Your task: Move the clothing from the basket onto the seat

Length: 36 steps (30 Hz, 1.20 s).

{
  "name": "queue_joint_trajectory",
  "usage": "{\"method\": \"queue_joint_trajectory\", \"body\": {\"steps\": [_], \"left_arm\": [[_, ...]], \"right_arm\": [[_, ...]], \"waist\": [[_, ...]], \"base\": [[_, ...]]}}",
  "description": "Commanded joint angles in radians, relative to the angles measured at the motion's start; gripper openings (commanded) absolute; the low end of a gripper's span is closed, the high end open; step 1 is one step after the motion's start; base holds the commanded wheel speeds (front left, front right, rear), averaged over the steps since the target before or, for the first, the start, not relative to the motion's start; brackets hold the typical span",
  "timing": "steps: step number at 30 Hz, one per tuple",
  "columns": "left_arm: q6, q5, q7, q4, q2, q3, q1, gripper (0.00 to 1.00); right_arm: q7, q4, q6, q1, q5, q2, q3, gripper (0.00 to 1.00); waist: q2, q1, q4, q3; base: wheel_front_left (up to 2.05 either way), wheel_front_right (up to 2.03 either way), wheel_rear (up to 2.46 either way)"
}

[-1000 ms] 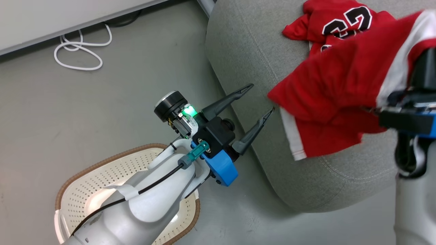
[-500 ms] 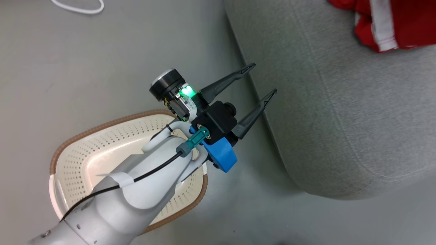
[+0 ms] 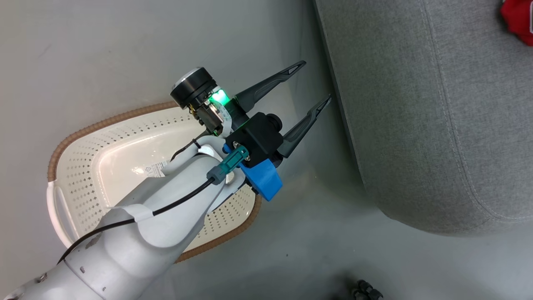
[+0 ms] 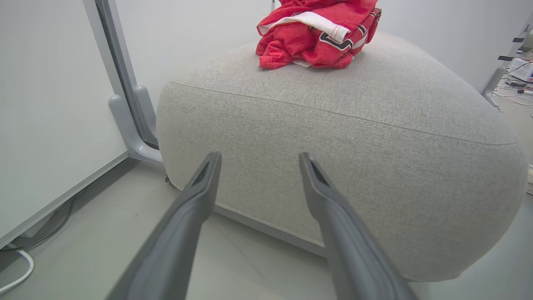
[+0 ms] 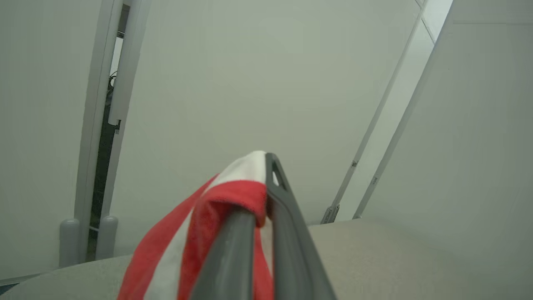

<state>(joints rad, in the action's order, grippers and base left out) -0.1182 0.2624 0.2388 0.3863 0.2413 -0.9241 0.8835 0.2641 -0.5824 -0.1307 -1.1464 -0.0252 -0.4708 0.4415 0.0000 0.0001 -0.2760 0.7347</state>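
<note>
- The clothing (image 4: 316, 39) lies in a crumpled red heap on top of the seat (image 4: 333, 146), toward its far side in the left wrist view. A white band and black-and-white lettering show among the folds, and the heap runs off the top edge of that view.
- In the head view only a red scrap of the clothing (image 3: 518, 16) shows, at the upper right corner on the seat (image 3: 416, 104).
- The right hand (image 5: 258, 183) is pinched tight on a fold of the red, white-striped garment (image 5: 233, 200). The cloth drapes over one finger's tip and hangs down to the left, above the grey seat (image 5: 374, 258).
- The left hand (image 3: 315, 81) is spread wide with nothing between its fingers. It hovers over the floor (image 3: 104, 50) in the gap between basket and seat, its fingers aimed at the seat's side.
- In its own wrist view the left hand (image 4: 259, 156) faces the seat's rounded front, below the stitched seam, without touching it.
- The basket (image 3: 83, 129) stands on the floor beside the seat, partly under the pale left forearm. Its perforated cream inside and a small label on its bottom are visible.
- A grey post foot (image 4: 133, 121) stands by the seat's left corner, and a white cable (image 4: 16, 275) lies on the floor at the lower left.
</note>
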Motion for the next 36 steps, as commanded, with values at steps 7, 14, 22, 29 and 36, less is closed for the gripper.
{"method": "queue_joint_trajectory", "body": {"steps": [7, 14, 22, 29, 36], "left_arm": [[0.006, -0.007, -0.006, -0.013, 0.008, -0.007, 0.028, 1.00], [0.010, -0.002, -0.003, -0.009, 0.008, -0.011, 0.039, 1.00], [0.014, 0.010, 0.011, 0.009, -0.007, -0.014, 0.025, 1.00], [0.035, 0.035, 0.024, 0.033, -0.025, 0.010, -0.025, 1.00], [0.072, 0.065, 0.027, 0.009, -0.023, 0.093, -0.115, 1.00]], "right_arm": [[0.001, -0.119, 0.000, 0.077, 0.034, 0.085, 0.045, 0.00], [0.001, -0.182, 0.000, 0.142, 0.060, 0.145, 0.075, 0.00], [0.001, -0.102, 0.000, 0.222, 0.057, 0.160, 0.074, 1.00], [0.001, 0.065, 0.000, 0.372, 0.043, 0.197, 0.052, 1.00], [0.001, 0.275, 0.000, 0.534, 0.009, 0.264, -0.050, 1.00]], "waist": [[0.0000, -0.0001, 0.002, 0.031], [0.0000, -0.0001, 0.005, 0.035], [0.0000, -0.0001, 0.006, -0.014], [0.0000, -0.0001, 0.016, -0.119], [0.0000, -0.0001, 0.058, -0.234]], "base": [[0.00, 0.00, 0.00], [0.00, 0.00, 0.00], [0.00, 0.00, 0.00], [0.00, 0.00, 0.00], [0.00, 0.00, 0.00]]}}
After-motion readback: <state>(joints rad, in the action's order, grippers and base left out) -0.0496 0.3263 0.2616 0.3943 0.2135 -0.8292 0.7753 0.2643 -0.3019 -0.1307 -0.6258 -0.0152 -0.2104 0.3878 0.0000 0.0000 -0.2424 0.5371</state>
